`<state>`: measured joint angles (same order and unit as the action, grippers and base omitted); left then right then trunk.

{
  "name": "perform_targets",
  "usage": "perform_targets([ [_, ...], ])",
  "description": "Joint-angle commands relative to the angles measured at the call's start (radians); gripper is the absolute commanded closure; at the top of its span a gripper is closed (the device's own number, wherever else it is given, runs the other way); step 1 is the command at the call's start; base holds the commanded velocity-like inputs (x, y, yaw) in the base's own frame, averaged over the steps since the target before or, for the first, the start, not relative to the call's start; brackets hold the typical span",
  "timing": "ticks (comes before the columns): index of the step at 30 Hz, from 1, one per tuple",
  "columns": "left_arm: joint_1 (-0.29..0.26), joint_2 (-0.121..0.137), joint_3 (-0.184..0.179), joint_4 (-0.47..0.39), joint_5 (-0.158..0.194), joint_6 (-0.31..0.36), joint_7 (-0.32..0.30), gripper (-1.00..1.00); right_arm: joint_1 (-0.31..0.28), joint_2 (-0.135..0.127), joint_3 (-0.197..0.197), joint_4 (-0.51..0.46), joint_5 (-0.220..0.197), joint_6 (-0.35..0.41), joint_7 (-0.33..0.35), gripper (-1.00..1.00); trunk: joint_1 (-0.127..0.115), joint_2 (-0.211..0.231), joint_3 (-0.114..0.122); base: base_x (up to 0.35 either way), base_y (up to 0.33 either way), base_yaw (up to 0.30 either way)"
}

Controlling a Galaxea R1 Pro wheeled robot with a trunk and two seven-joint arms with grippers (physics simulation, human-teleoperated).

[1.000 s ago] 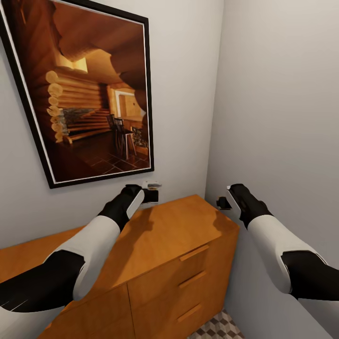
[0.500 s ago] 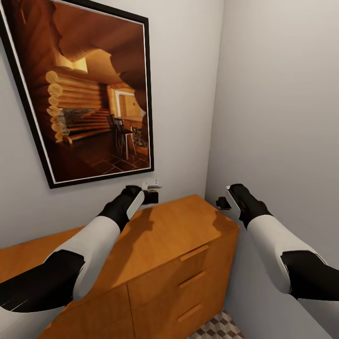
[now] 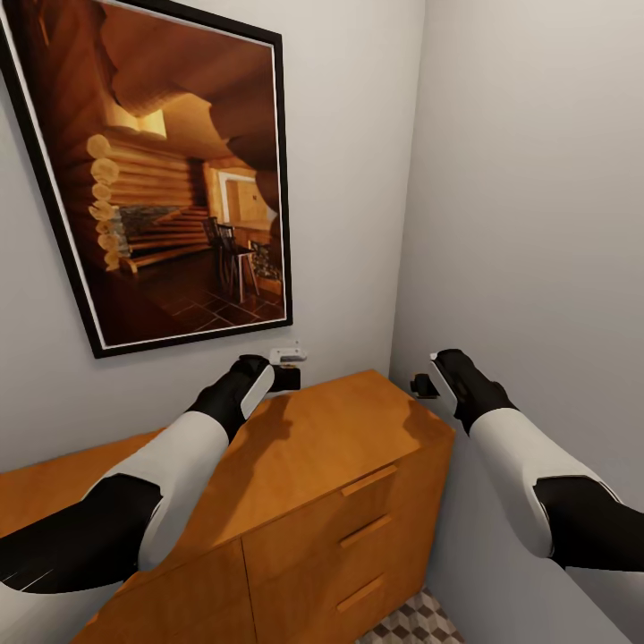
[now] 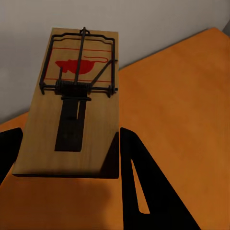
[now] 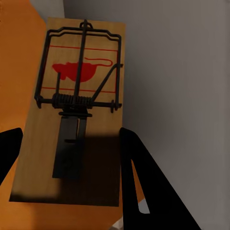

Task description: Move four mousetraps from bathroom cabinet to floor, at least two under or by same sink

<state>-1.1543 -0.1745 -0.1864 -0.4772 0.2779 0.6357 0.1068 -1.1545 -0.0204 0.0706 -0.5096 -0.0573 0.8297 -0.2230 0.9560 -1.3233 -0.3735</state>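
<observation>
head: left tool (image 3: pixel 288 368) and right tool (image 3: pixel 422 386) raised above cabinet (image 3: pixel 331 483) for carrying | left wrist: clamped on mousetrap (image 4: pixel 72 110) over cabinet top | right wrist: grips second mousetrap (image 5: pixel 76 115) past cabinet's edge

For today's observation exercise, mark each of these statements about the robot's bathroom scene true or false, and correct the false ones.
1. Each claw holds a mousetrap. True: the left claw grips one mousetrap, and the right claw grips another mousetrap.
2. The cabinet's drawers stand open. False: the cabinet has its drawer fronts shut.
3. A framed picture hangs above the cabinet. True.
4. The right claw hangs over the middle of the cabinet top. False: it is past the cabinet's right end, near the wall.
5. The floor is plain white. False: the bathroom floor has a cube pattern.
</observation>
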Motion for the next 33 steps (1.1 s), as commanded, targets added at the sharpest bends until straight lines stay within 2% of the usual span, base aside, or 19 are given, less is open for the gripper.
perform_targets([
  [1,-0.001,0.0,-0.004,-0.001,0.009,0.004,0.008,1.0,-0.001,-0.002,0.008,-0.001,-0.009,0.005,-0.008,1.0,0.0,-0.001,-0.001,0.0,0.0,0.0],
  [19,-0.001,0.0,-0.004,0.005,0.012,0.005,0.007,1.0,-0.001,-0.001,0.004,-0.001,-0.009,0.004,-0.009,1.0,0.0,-0.001,-0.001,0.0,0.0,0.0],
  [26,-0.001,0.0,-0.004,0.006,0.013,0.005,0.007,1.0,-0.001,-0.003,0.003,-0.001,-0.009,-0.026,-0.007,1.0,0.0,-0.001,-0.001,0.0,0.0,0.0],
  [33,-0.001,0.0,-0.004,0.007,0.014,0.005,0.007,1.0,-0.001,-0.002,0.003,-0.001,-0.011,-0.04,-0.007,1.0,0.0,-0.001,-0.001,-0.174,-0.017,0.0],
])
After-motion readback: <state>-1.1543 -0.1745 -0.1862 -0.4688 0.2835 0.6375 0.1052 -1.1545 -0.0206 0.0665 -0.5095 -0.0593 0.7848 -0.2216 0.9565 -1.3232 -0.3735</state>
